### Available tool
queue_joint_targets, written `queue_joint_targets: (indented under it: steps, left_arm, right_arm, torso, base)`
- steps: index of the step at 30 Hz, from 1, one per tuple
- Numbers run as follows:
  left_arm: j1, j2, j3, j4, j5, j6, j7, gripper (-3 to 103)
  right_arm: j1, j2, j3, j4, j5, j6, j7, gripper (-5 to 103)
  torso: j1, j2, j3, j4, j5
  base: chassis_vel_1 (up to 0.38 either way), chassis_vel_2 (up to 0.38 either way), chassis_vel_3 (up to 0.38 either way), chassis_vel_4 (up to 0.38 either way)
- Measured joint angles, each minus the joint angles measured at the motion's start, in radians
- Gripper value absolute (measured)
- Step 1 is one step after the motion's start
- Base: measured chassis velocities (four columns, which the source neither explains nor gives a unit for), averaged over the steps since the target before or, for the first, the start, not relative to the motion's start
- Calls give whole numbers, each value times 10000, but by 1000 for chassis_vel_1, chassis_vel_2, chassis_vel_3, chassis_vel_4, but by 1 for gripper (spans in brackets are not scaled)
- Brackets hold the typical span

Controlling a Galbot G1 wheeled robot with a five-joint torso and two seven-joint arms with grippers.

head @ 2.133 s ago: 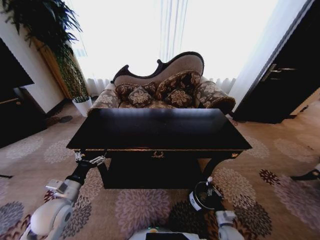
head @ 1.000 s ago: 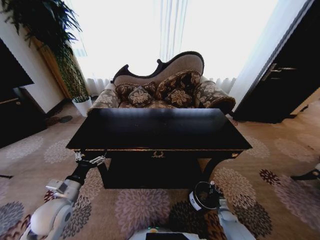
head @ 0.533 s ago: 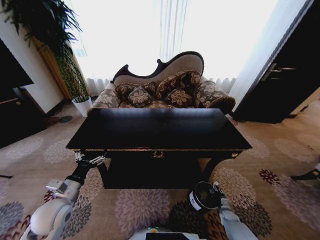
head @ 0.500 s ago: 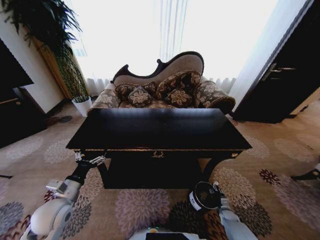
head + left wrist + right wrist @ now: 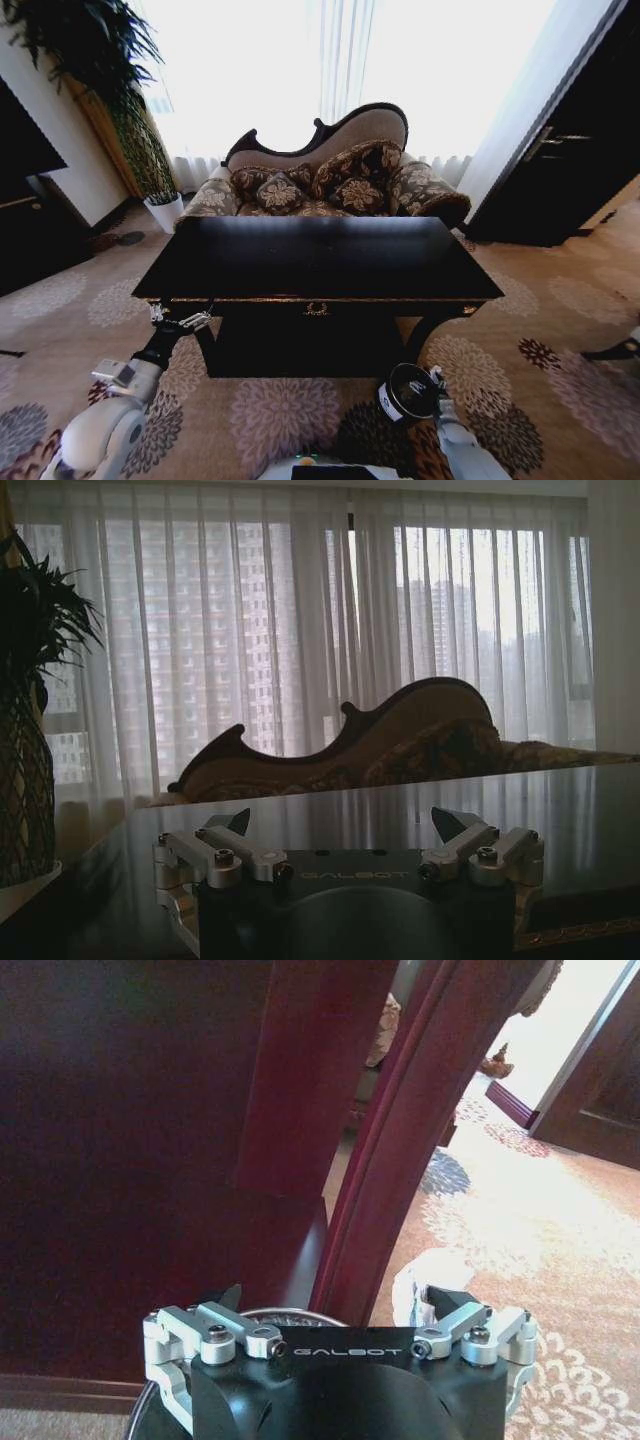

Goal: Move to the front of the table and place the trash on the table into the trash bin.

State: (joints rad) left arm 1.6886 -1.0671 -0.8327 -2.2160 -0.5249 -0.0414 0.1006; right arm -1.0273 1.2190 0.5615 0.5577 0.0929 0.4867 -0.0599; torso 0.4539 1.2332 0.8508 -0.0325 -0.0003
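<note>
Grippers both gape wide: the left gripper point(image 5: 340, 825) hangs at the table point(image 5: 320, 260)'s near left corner, and the right gripper point(image 5: 340, 1305) hovers over the trash bin point(image 5: 405, 393), on carpet by the table's right front leg.

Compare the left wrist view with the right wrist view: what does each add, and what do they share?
Left wrist view adds: the sofa, curtains, and the open left gripper level with the tabletop.
Right wrist view adds: the open right gripper over the trash bin rim, a white wad by one fingertip, and carpet.
Shared: the table, seen from the right as a leg.
</note>
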Motion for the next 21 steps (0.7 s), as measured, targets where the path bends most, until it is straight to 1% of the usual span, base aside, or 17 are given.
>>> queue_joint_targets:
  steps: [4, 7, 8, 9, 10, 11, 13, 14, 15, 16, 17, 18, 19, 20, 21]
  left_arm:
    - [0, 0, 0, 0, 0, 0, 0, 100]
    - [0, 0, 0, 0, -1, 0, 0, 100]
    - [0, 0, 0, 0, 0, 0, 0, 100]
    - [0, 0, 0, 0, -1, 0, 0, 100]
    - [0, 0, 0, 0, 0, 0, 0, 100]
    - [0, 0, 1, 0, -1, 0, 0, 100]
    - [0, 0, -1, 0, 0, 0, 1, 100]
    - [0, 0, 1, 0, -1, 0, 1, 100]
    - [0, 0, 0, 0, 0, 0, 0, 100]
    - [0, 0, -1, 0, 0, 0, 0, 100]
    - [0, 0, -1, 0, 0, 0, 0, 100]
    - [0, 0, -1, 0, -1, -2, -2, 100]
    - [0, 0, 1, 0, -1, -1, 1, 100]
    - [0, 1, 0, 0, 0, -1, 0, 100]
    - [0, 0, 0, 0, -1, -1, -1, 100]
  right_arm:
    - [-32, 94, 71, -21, -428, 95, 13, 100]
    - [-107, 192, 87, 23, -535, 96, -20, 100]
    - [-186, 240, 74, 118, -443, -8, -135, 100]
    - [-381, 310, -51, 439, -3, -542, -309, 100]
    - [-469, 372, -96, 569, 86, -974, -124, 100]
    - [-375, 416, 17, 365, -448, -1087, 282, 100]
    - [-289, 412, 64, 220, -597, -1089, 410, 100]
    - [-245, 411, 13, 184, -467, -1237, 513, 100]
    - [-238, 469, -34, 170, -495, -1364, 671, 100]
    - [-156, 514, 24, 3, -688, -1209, 666, 100]
    - [-156, 514, 24, 3, -688, -1209, 666, 100]
    - [-147, 525, -30, 65, -302, -1339, 429, 100]
    - [-221, 552, -173, 290, 97, -1669, 289, 100]
    - [-199, 581, -149, 223, 31, -1718, 77, 100]
    - [-222, 565, -217, 252, 334, -1920, -76, 100]
  torso:
    - [0, 0, 0, 0, 0]
    - [0, 0, 0, 1, 0]
    - [0, -1, 0, 1, -1]
    - [0, 0, 0, 1, -3]
    - [-1, 0, 0, -2, 6]
    - [0, 0, 0, -4, 11]
    - [-1, 0, 0, -3, 5]
    - [-1, 0, -1, 2, -18]
    - [-1, 0, 0, 0, -6]
    - [0, -1, 1, 0, 18]
    - [0, -1, 1, 0, 18]
    - [1, 0, 1, 1, 5]
    - [0, -1, 0, 1, -13]
    - [0, 0, 0, -1, 5]
    - [0, 0, 1, 3, 4]
  base:
    - [0, 0, 0, 0]
    - [0, 0, 0, 0]
    - [0, 0, 0, 0]
    - [0, 0, 0, 0]
    - [0, 0, 0, 0]
    - [0, 0, 0, 0]
    - [0, 0, 0, 0]
    - [0, 0, 0, 0]
    - [0, 0, 0, 0]
    - [0, 0, 0, 0]
    - [0, 0, 0, 0]
    - [0, 0, 0, 0]
    - [0, 0, 0, 0]
    - [0, 0, 0, 0]
    - [0, 0, 0, 0]
